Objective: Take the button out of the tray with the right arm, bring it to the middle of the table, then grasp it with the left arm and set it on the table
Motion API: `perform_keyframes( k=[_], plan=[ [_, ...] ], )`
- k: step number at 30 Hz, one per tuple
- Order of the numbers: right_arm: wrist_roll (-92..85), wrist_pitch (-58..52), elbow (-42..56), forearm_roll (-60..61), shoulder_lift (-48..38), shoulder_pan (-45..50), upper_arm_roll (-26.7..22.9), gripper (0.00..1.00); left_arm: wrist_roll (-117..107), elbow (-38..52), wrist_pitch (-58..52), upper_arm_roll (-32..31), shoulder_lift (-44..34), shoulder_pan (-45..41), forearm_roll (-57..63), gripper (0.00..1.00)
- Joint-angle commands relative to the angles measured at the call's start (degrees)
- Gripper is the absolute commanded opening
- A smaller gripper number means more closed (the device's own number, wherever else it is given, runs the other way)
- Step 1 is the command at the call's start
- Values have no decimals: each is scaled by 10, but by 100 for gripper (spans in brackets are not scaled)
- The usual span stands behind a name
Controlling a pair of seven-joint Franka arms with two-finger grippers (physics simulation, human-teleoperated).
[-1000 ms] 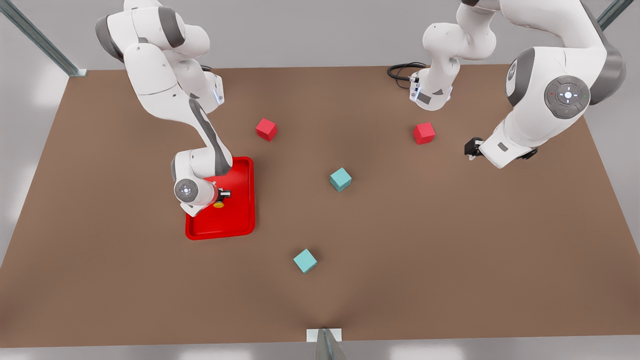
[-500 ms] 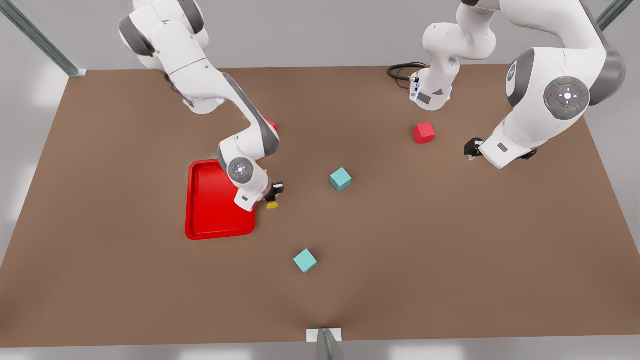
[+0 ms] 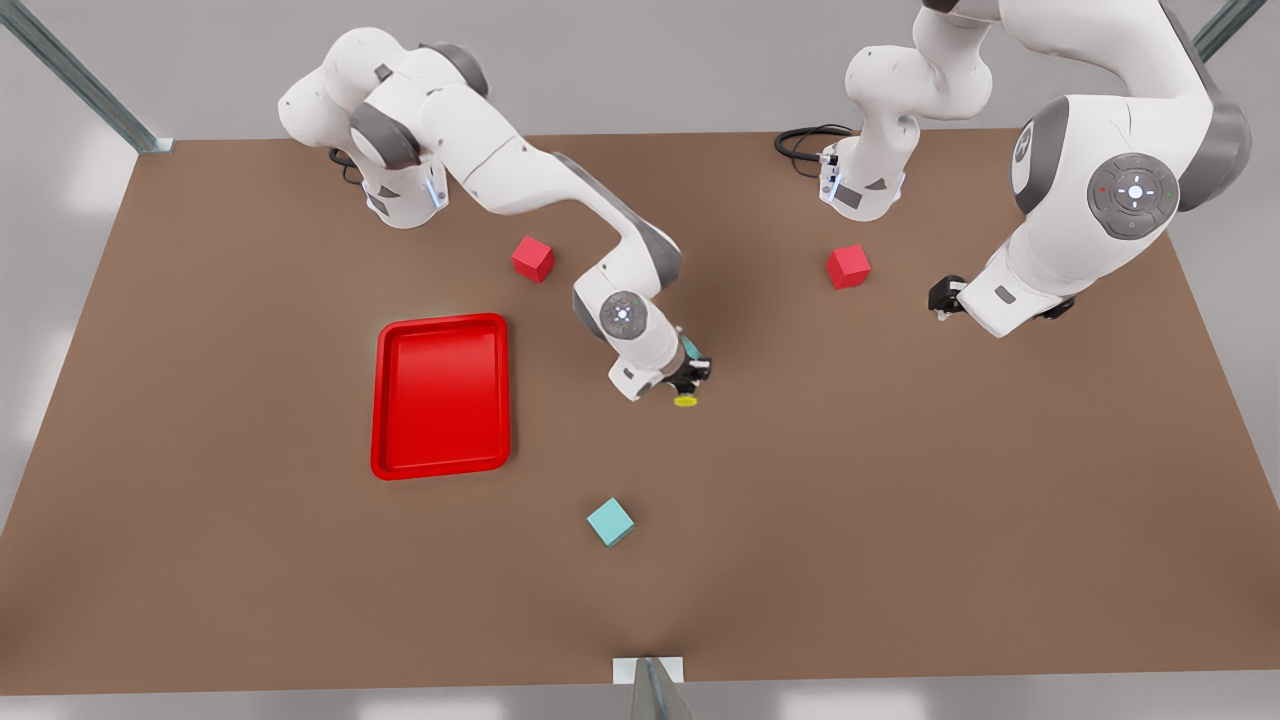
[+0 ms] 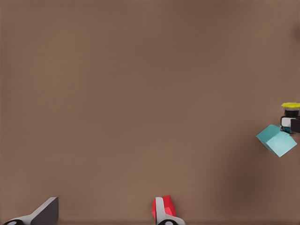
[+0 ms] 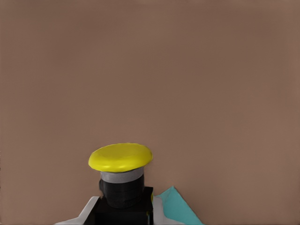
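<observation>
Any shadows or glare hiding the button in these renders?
Front view: soft shadow under the right hand, button cap clear, no glare. Right wrist view: button evenly lit, crisp. Left wrist view: button clear at the frame edge.

High front view looking down over the table [image 3: 900,500], wrist views close above it, sharing the button [image 5: 121,157].

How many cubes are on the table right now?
4. One red cube lies behind the tray, another red cube toward the front view's right, one teal cube near the front edge, and one teal cube mostly hidden behind the right hand.
</observation>
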Motion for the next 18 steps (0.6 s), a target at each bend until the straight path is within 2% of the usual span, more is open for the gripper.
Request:
perform_keyframes(
  k=[1,6,14,15,16,17,18],
  plan=[
    [171,13,-2,-3,2,-5,0,48,0,0,0,0,-1,0,0,100],
    [-115,13,1,-3,40,-25,0,48,-1,0,1,0,0,0,0,100],
    [-355,46,4,-3,76,-3,-24,48,0,-1,1,0,0,0,0,100],
    [-363,46,4,-3,78,-4,-24,52,0,-1,1,0,0,0,0,100],
    [-363,47,4,-3,78,-4,-24,94,0,-1,1,0,0,0,0,100],
    [-362,47,4,-2,78,-3,-24,100,0,-1,1,0,0,0,0,100],
    [-360,47,4,1,77,-3,-24,100,0,-1,1,0,0,0,0,100]
  ],
)
